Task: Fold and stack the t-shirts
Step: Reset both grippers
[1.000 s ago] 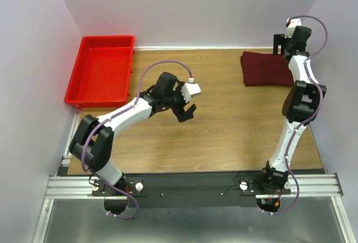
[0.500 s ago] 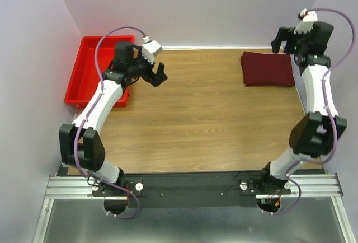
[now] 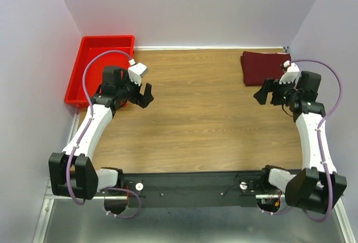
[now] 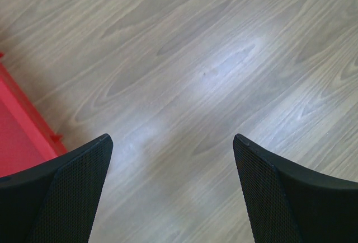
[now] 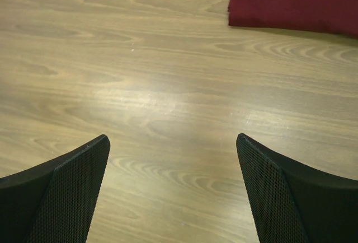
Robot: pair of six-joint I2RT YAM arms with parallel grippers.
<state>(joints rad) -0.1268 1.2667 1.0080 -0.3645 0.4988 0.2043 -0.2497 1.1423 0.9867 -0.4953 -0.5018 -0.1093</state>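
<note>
A dark maroon t-shirt (image 3: 265, 68) lies folded flat at the back right of the wooden table; it also shows at the top right of the right wrist view (image 5: 296, 2). No light pink t-shirt is in view. My right gripper (image 3: 267, 94) is open and empty, just in front of the maroon shirt, apart from it. In its own view the right gripper (image 5: 173, 159) has bare table between the fingers. My left gripper (image 3: 144, 94) is open and empty at the left, beside the red bin; in the left wrist view the left gripper (image 4: 172, 159) is over bare wood.
A bright red plastic bin (image 3: 95, 76) stands at the back left; I see nothing inside it. Its corner shows in the left wrist view (image 4: 22, 136). Pale walls close in the table at the back and on both sides.
My left gripper swung from mid-table up toward the bin, then dropped back beside it. My right gripper came down from the back right corner to just in front of the maroon shirt.
</note>
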